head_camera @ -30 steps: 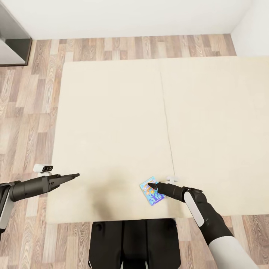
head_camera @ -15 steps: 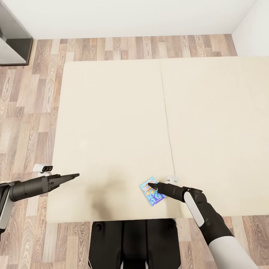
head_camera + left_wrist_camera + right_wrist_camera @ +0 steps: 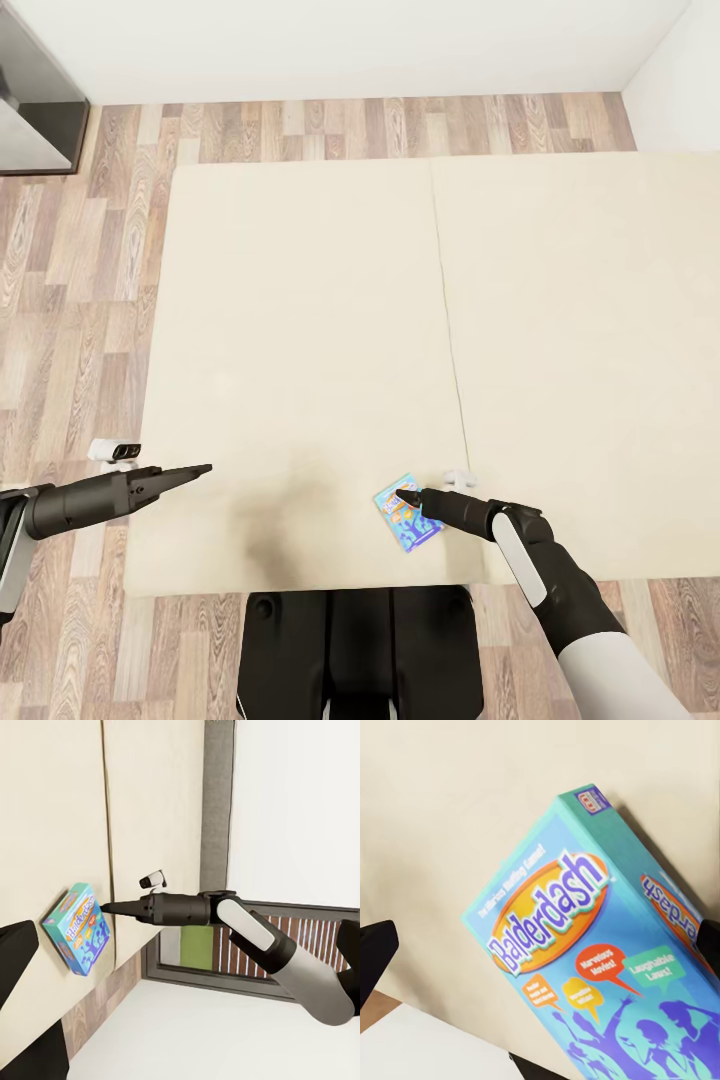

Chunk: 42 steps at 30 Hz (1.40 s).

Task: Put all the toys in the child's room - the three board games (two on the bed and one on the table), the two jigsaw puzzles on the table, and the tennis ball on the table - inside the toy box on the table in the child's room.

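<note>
A light blue board game (image 3: 411, 522) with purple lettering lies flat on the beige bed (image 3: 300, 300), close to its front edge and just left of the mattress seam. My right gripper (image 3: 405, 493) is angled down with its tip at the box's far end. In the right wrist view the board game (image 3: 585, 967) lies between the open fingers (image 3: 375, 960), which stand apart at the picture's edges. In the left wrist view the right gripper (image 3: 105, 907) points at the board game (image 3: 77, 930). My left gripper (image 3: 205, 468) hovers open and empty over the bed's left front corner.
Wood-plank floor (image 3: 80, 300) runs along the bed's left and far sides, up to white walls. A grey cabinet corner (image 3: 35, 110) stands at the far left. My dark base (image 3: 355, 650) is against the bed's front edge.
</note>
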{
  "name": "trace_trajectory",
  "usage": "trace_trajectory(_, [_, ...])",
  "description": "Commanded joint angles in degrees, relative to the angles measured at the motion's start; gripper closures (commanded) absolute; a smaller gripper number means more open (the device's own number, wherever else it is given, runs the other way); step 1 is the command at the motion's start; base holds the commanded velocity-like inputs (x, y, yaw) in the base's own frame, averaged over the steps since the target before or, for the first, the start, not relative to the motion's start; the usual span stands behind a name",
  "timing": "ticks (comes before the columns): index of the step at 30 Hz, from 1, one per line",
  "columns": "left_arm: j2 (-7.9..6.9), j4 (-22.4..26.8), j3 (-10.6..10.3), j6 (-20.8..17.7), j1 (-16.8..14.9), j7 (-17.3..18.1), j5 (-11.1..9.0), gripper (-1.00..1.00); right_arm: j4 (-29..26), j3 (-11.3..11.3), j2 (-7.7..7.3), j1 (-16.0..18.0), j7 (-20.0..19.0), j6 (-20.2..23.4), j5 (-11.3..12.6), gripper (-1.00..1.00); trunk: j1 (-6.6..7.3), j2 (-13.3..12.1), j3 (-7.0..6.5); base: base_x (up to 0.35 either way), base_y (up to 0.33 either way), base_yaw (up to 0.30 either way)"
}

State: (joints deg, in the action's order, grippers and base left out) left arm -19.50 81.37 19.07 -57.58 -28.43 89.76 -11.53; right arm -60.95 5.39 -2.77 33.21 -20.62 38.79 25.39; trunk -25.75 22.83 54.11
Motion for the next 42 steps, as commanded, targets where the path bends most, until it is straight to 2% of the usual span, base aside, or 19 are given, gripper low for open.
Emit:
trace_trajectory(1, [-0.01, 0.0, 0.0, -0.6, 0.0, 0.2, 0.1, -1.0, 0.0, 0.1, -0.04, 0.0, 0.0, 0.2, 0.1, -1.0, -0.03, 0.1, 0.06, 0.0, 0.0, 0.01])
trace_trajectory(18, [-0.01, 0.0, 0.0, -0.6, 0.0, 0.2, 0.1, -1.0, 0.3, 0.1, -0.46, 0.1, 0.0, 0.7, 0.0, -1.0, -0.03, 0.1, 0.06, -0.008, 0.019, 0.002])
trace_trajectory(28, [-0.01, 0.0, 0.1, -0.6, 0.0, 0.2, 0.1, -1.0, 2.6, 0.1, -0.97, 2.3, 0.0, 2.0, 0.2, -1.0, -0.03, 0.1, 0.06, 0.0, 0.0, 0.0])
trace_trajectory(42, [-0.01, 0.0, 0.1, -0.6, 0.0, 0.2, 0.1, -1.0, 3.7, 0.1, -0.94, 2.9, 0.0, 2.5, 0.1, -1.0, -0.03, 0.1, 0.06, 0.0, 0.0, 0.0])
